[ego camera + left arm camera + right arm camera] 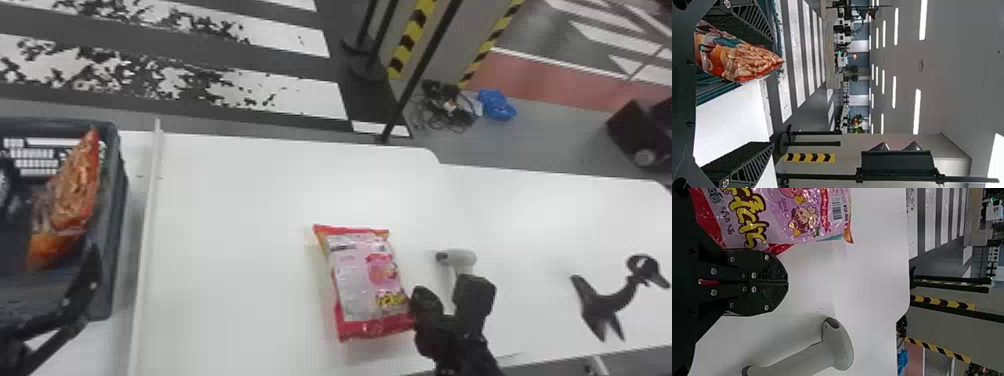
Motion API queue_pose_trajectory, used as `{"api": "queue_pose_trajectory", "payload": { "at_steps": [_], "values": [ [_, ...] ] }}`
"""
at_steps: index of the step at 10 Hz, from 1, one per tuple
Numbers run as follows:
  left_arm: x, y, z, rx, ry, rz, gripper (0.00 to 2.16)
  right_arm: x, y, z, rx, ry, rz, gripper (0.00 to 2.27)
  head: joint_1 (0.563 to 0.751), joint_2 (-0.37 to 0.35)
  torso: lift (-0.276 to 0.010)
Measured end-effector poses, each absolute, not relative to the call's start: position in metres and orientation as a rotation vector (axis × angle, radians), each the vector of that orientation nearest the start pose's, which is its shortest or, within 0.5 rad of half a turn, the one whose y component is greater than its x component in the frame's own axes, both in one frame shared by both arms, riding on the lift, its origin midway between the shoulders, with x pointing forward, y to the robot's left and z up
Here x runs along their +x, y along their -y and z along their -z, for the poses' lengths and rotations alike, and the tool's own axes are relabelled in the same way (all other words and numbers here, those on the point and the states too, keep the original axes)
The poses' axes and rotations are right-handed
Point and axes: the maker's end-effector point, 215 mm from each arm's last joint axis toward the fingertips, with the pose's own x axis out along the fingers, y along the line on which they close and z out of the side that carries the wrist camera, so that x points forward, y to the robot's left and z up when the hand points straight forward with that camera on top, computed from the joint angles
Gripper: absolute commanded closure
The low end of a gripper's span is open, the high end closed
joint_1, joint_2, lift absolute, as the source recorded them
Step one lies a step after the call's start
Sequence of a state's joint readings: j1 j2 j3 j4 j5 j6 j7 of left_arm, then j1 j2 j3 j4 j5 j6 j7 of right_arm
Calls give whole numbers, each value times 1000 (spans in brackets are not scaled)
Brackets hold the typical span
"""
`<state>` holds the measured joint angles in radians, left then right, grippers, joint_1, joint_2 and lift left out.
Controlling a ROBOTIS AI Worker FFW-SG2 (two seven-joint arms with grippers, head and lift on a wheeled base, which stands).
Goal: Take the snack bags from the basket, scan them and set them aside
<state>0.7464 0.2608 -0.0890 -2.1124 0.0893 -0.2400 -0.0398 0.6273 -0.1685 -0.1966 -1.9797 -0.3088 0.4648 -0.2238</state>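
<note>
White tabletop between basket edge, bag

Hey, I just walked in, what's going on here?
A robot is handling snacks for scanning. Its open left gripper is at a dark plastic basket containing a shiny orange-red snack bag. Its closed right gripper is over the white table, between a pink-and-red snack bag and a light-grey handheld scanner. Neither bag is gripped.

Left hand spread wide, right hand closed, fingertips together
</note>
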Motion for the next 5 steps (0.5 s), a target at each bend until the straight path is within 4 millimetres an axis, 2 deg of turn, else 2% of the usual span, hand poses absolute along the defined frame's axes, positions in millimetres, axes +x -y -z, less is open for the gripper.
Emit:
{"api": "queue_pose_trajectory", "payload": {
  "at_steps": [4,5],
  "values": [
    [361,-181,336,41,16,263,80,328,380,519,24,-635,304,2250,695,-327,-75],
    [361,-181,336,40,15,263,80,328,382,516,24,-628,315,2132,695,-327,-75]
  ]
}}
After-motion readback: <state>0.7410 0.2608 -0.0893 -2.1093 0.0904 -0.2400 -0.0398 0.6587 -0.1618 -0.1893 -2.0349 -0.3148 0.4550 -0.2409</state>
